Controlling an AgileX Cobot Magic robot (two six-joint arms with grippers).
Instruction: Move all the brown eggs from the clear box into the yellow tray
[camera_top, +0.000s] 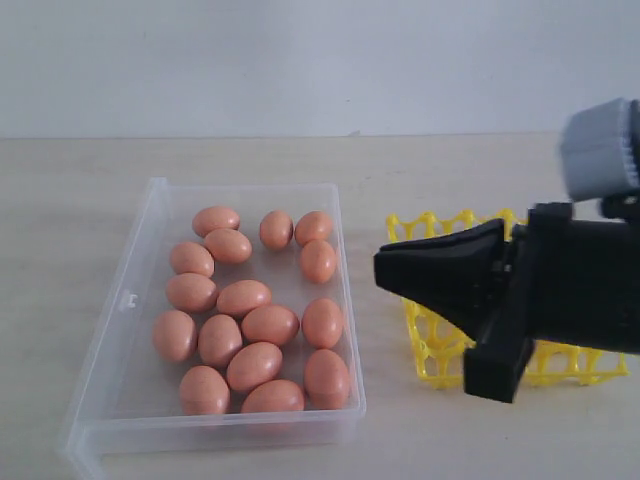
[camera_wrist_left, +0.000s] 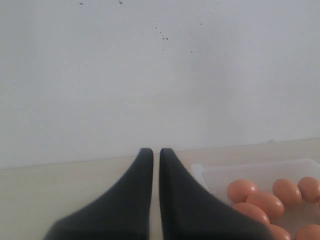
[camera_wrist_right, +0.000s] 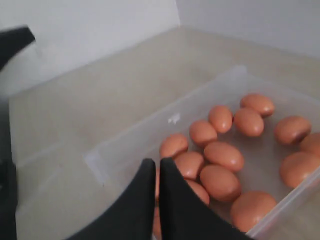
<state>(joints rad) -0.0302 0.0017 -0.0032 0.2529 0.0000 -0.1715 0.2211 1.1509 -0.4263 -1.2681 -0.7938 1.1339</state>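
Several brown eggs (camera_top: 245, 297) lie packed together in the clear box (camera_top: 130, 300) on the left of the table. The yellow tray (camera_top: 440, 225) stands to its right, largely hidden behind my right arm; no egg shows in its visible cups. My right gripper (camera_top: 381, 268) is shut and empty, and it points left over the gap between tray and box. In its wrist view the shut tips (camera_wrist_right: 157, 161) hover above the eggs (camera_wrist_right: 223, 156) near the box wall (camera_wrist_right: 135, 135). My left gripper (camera_wrist_left: 156, 150) is shut on nothing, beside the box corner (camera_wrist_left: 200, 170) with eggs (camera_wrist_left: 265, 204) inside.
The pale wooden table (camera_top: 80, 180) runs back to a plain white wall (camera_top: 300, 60). A black arm part (camera_wrist_right: 12, 40) shows at the edge of the right wrist view. The grey wrist joint (camera_top: 600, 150) of the right arm rises above the tray.
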